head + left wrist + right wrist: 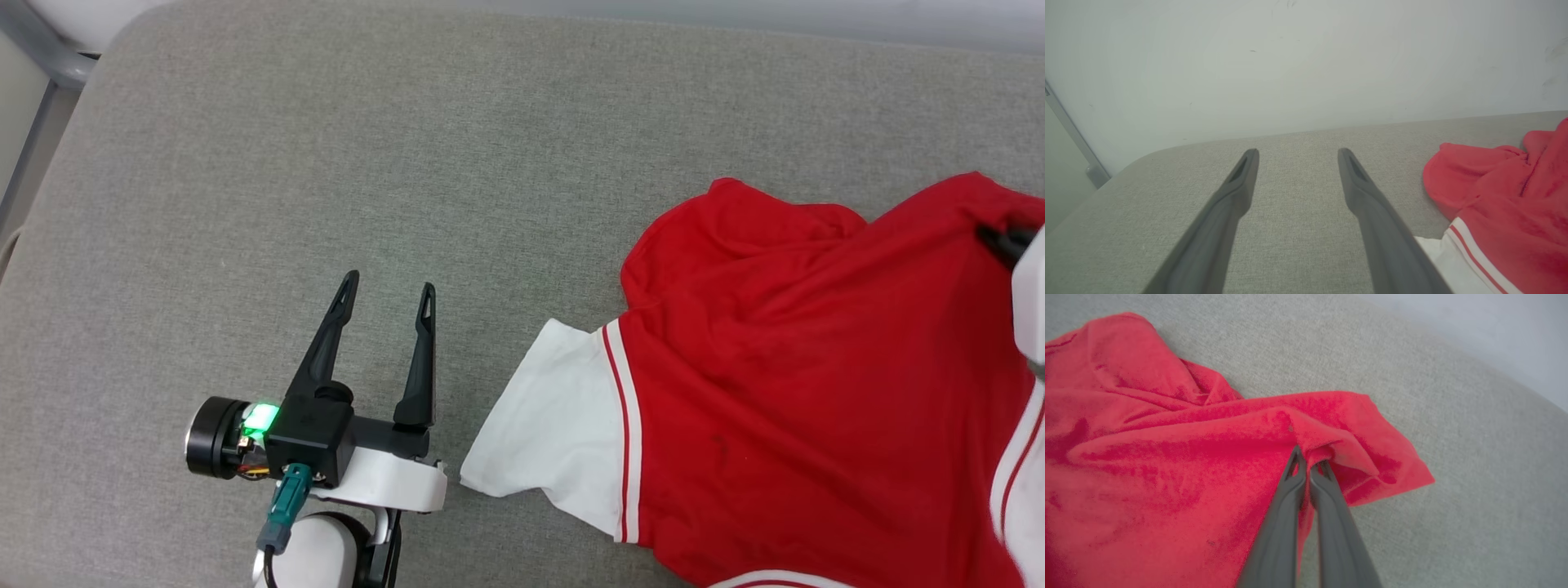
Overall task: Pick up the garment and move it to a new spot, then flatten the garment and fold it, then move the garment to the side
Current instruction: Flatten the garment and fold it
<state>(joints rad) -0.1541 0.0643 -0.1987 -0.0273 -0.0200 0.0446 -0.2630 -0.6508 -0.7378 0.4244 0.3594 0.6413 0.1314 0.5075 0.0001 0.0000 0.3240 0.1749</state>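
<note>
Plainly, the right end effector [1309, 459] is clenched on a raised fold of the red jersey [1167, 457], its two dark fingers pressed together with cloth bunched between the tips. That pinch near one edge looks meant as a handle for lifting or dragging the jersey to a new spot. The jersey lies crumpled on the right part of the grey cushioned surface [326, 122]. One white sleeve [555, 425], edged in red-white striped trim, is spread flat toward the left end effector [390, 286]. That one is released, fingers well parted and holding nothing, over bare grey fabric just beside the sleeve. It is probably parked clear so it can take a second corner once flattening begins. By count: one jersey, two end effectors, and one sleeve in full sight. A strip of white trim [1012, 465] at the head view's right edge may belong to a second sleeve.
</note>
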